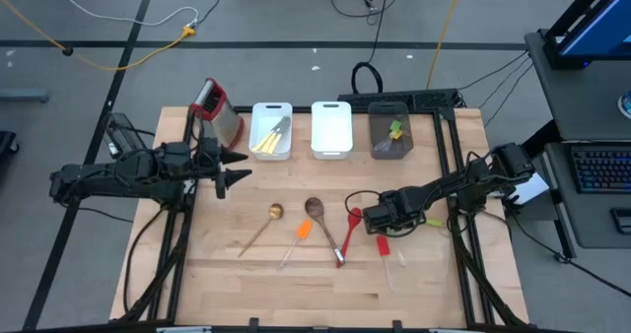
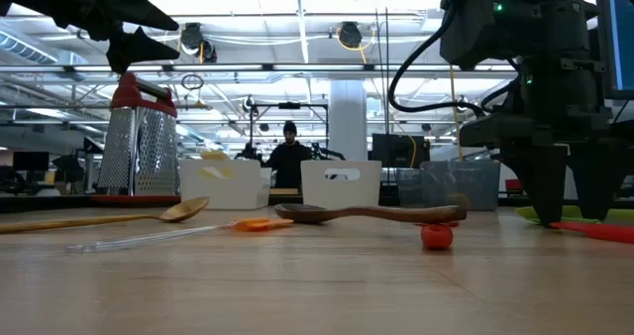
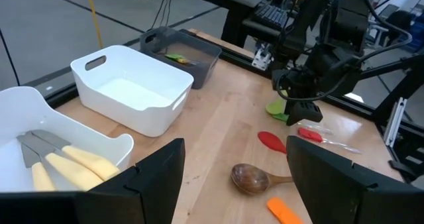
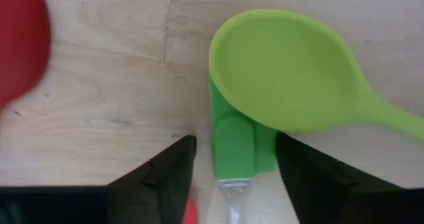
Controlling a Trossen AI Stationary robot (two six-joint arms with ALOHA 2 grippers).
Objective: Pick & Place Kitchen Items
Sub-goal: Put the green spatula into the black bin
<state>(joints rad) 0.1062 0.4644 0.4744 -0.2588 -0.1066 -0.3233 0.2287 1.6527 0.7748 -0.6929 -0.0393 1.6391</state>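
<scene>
My right gripper points down at the table's right part. It is open, with its fingers on either side of a green spatula's blade. A lime-green spoon lies with its bowl over that blade. To their left a red spoon, a dark wooden spoon, an orange spatula and a pale wooden spoon lie flat on the table. A red spatula lies nearer the front edge. My left gripper hangs open above the table's left part, holding nothing. My right gripper comes down from above with one finger on each side of the green spatula's blade, near where its clear handle begins. One finger stands right at the blade's edge. I cannot tell whether it touches. The spatula lies flat on the table.
Along the far edge stand a white bin with pale-handled knives, a second white bin and a grey bin with green and yellow utensils. A steel grater with a red handle stands left of them. A person is in the room behind.
</scene>
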